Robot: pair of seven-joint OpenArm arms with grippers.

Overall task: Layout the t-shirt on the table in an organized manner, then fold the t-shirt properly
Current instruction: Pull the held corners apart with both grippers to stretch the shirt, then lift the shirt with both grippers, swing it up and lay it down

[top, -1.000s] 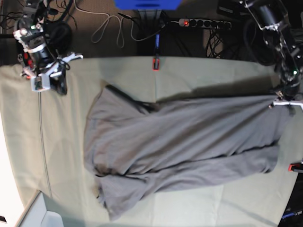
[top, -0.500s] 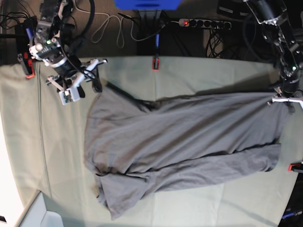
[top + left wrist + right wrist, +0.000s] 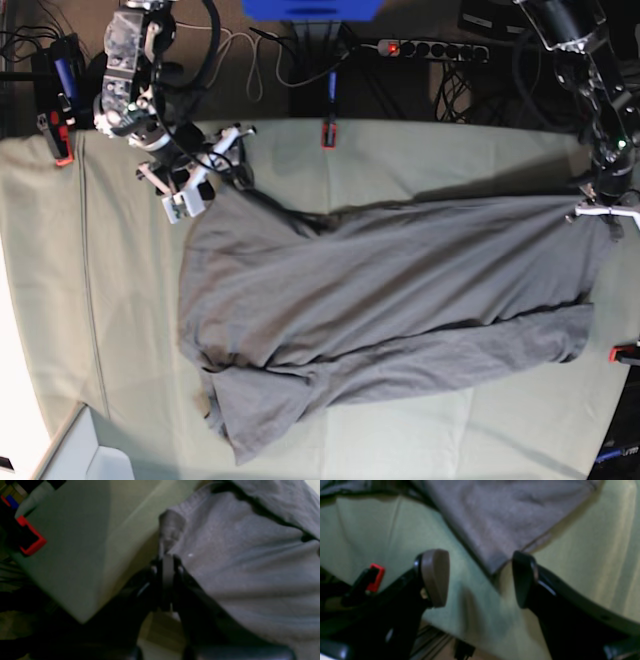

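The dark grey t-shirt (image 3: pixel 390 300) lies spread lengthwise across the table (image 3: pixel 450 150), wrinkled, with a fold along its lower part. In the base view my left gripper (image 3: pixel 598 208) is at the far right, shut on the shirt's upper right corner. The left wrist view shows the left gripper (image 3: pixel 167 555) pinching a tuft of t-shirt (image 3: pixel 237 555) fabric. My right gripper (image 3: pixel 213 175) stands open at the shirt's upper left corner. In the right wrist view the right gripper (image 3: pixel 478 580) straddles a corner of the t-shirt (image 3: pixel 500 517) just above the cloth, not gripping it.
Red clamps (image 3: pixel 328 133) (image 3: pixel 57 135) (image 3: pixel 625 352) hold the cloth at the table's edges; one clamp (image 3: pixel 376 577) sits close to my right gripper. A white box (image 3: pixel 80 450) is at the lower left corner. Cables and a power strip (image 3: pixel 430 48) lie beyond the far edge.
My right arm has swung right from the table's left edge to the shirt's upper left corner, and its gripper has opened. The left gripper has stayed put.
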